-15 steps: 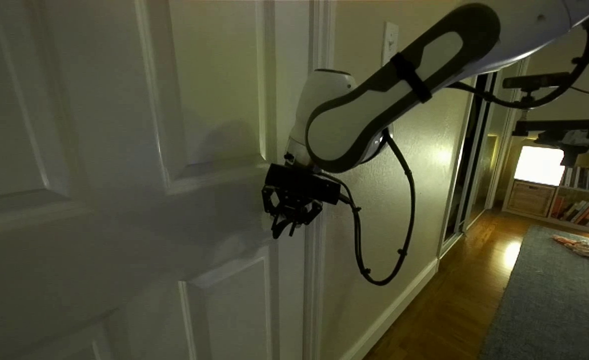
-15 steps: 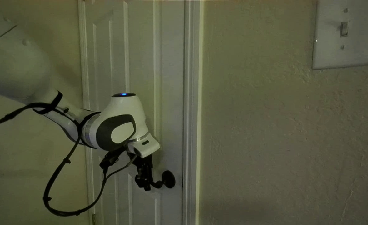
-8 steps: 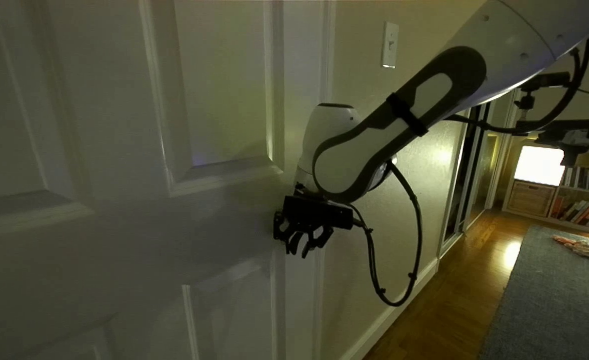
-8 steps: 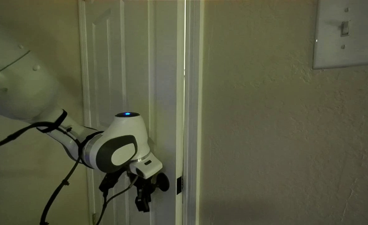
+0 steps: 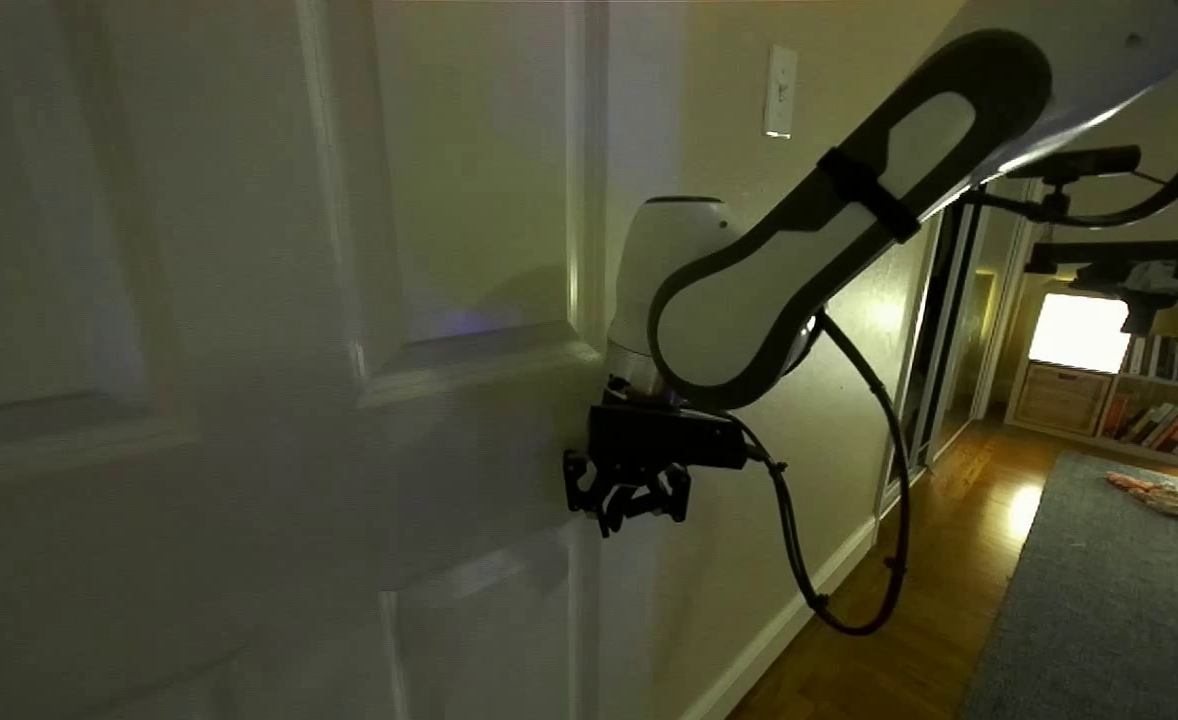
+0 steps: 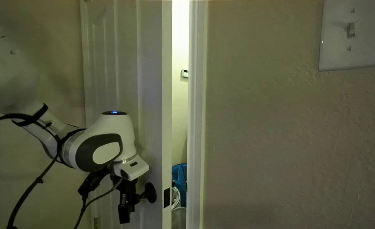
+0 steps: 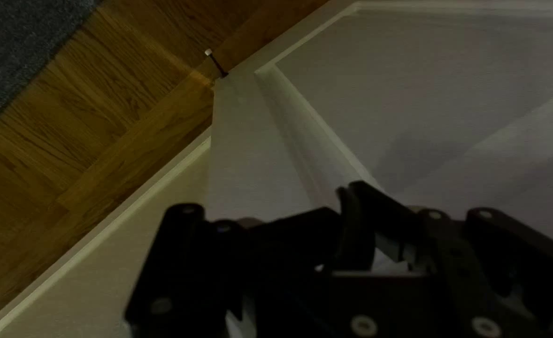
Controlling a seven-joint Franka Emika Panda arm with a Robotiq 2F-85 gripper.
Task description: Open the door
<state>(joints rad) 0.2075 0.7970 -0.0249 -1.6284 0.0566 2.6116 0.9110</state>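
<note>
At the dark handle (image 6: 150, 192) my pincer (image 5: 617, 517) points downward, its fingers nearly shut. Above, my wrist (image 5: 674, 270) stands nearly upright, and my forearm (image 5: 809, 245) slopes up away from the white door (image 6: 152, 95), which hangs ajar, a bright gap (image 6: 180, 127) beside it.
</note>
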